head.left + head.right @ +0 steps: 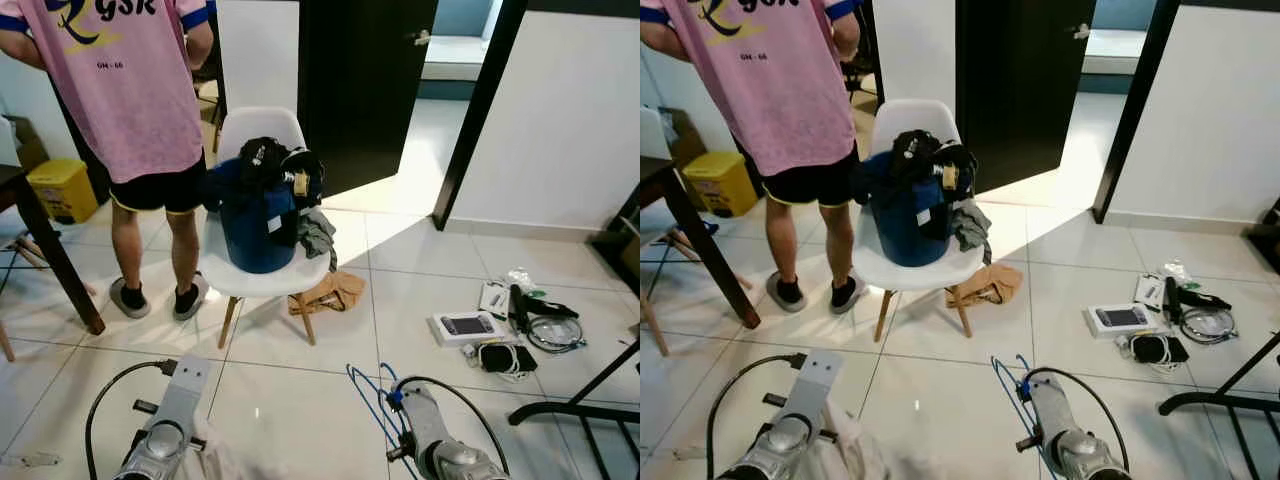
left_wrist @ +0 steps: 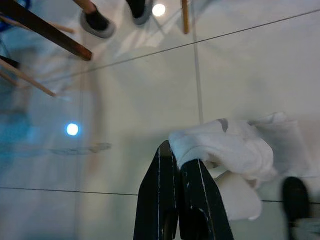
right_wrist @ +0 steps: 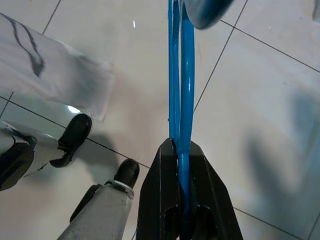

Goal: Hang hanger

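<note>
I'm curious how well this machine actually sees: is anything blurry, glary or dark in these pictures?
Left eye view: sharp, with sunlight from the doorway brightening the tiled floor behind the white chair. Left wrist view: soft, with two lamp glares on the tiles and the white cloth washed out. Right wrist view: the blue hanger is crisp, with grey shadows on the floor.

White tiled floor (image 1: 420, 300) bearing chair (image 1: 262, 277), brown bag (image 1: 330, 293), gadgets (image 1: 505, 325)

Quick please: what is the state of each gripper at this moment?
Left gripper: closed, holding a white cloth.
Right gripper: closed, holding a blue hanger.
</note>
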